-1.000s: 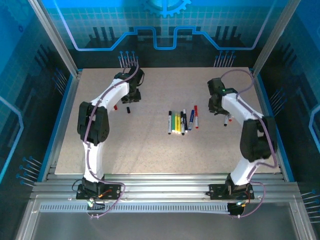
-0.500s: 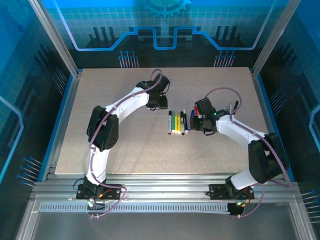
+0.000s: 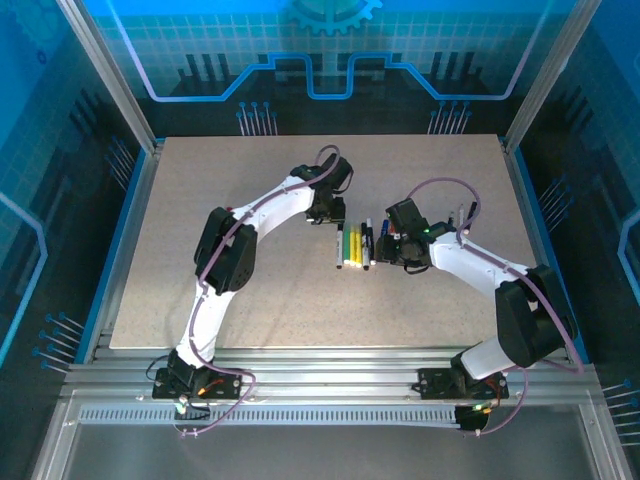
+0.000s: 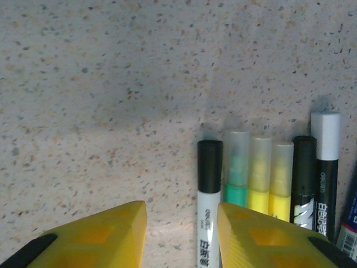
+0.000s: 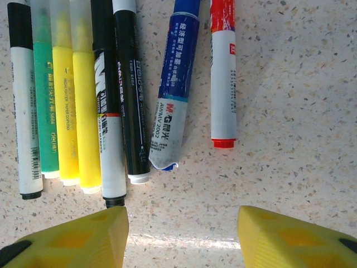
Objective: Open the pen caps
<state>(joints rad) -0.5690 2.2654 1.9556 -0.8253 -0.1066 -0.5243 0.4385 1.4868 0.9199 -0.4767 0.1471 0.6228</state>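
Right end effector (image 5: 179,223) near pens (image 5: 125,95)

Overhead view looks down on the table (image 3: 200,200); both close wrist views share the pens (image 5: 86,111).

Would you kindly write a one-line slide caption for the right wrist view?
Right hand open near eight pens lying side by side on the speckled table.

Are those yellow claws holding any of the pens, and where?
Nothing is held. The left gripper and right gripper both stand open above the pens, which lie loose on the table.
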